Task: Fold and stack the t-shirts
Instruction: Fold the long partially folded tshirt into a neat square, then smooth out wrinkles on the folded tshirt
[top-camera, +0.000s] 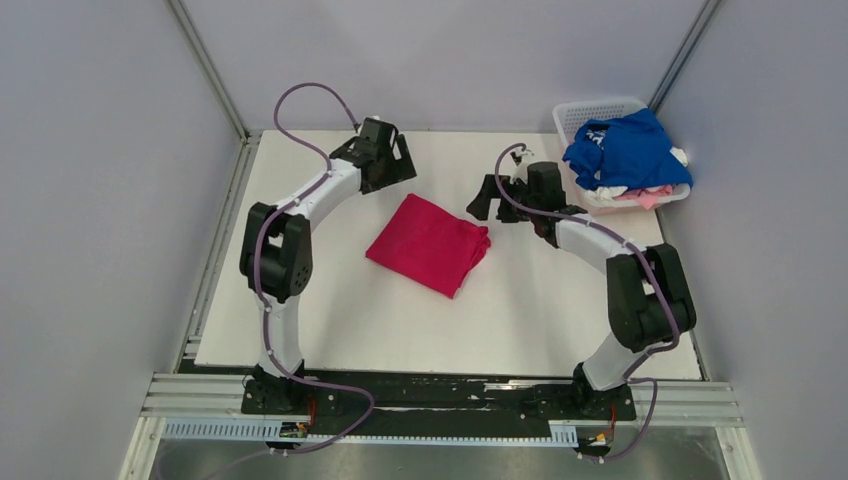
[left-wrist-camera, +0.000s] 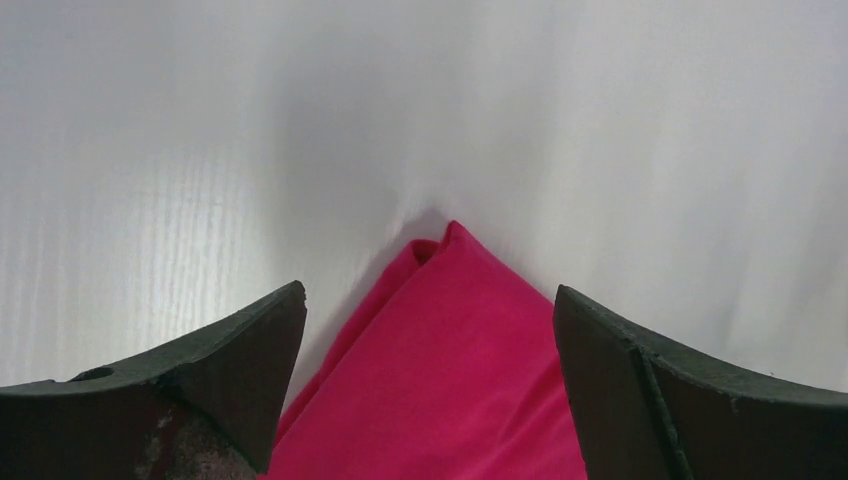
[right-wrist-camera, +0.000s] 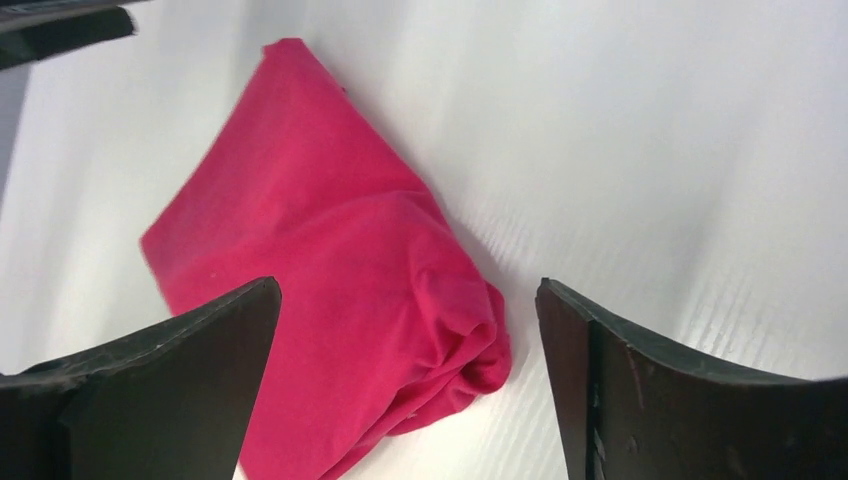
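A magenta-red t-shirt (top-camera: 430, 243) lies folded into a small square in the middle of the white table. My left gripper (top-camera: 398, 158) hangs open above its far-left corner; that corner (left-wrist-camera: 440, 370) shows between the wide-spread fingers, untouched. At the shirt's right side, my right gripper (top-camera: 488, 203) is open too, and the bunched right edge of the shirt (right-wrist-camera: 340, 310) lies below its jaws. A royal blue t-shirt (top-camera: 628, 150) with white print is heaped in the basket on top of white and pale pink cloth (top-camera: 650, 196).
The white lattice basket (top-camera: 600, 108) stands at the table's far right corner, against the right wall. Grey walls close in the back and both sides. The arm bases are bolted on the black rail (top-camera: 440, 392) at the near edge.
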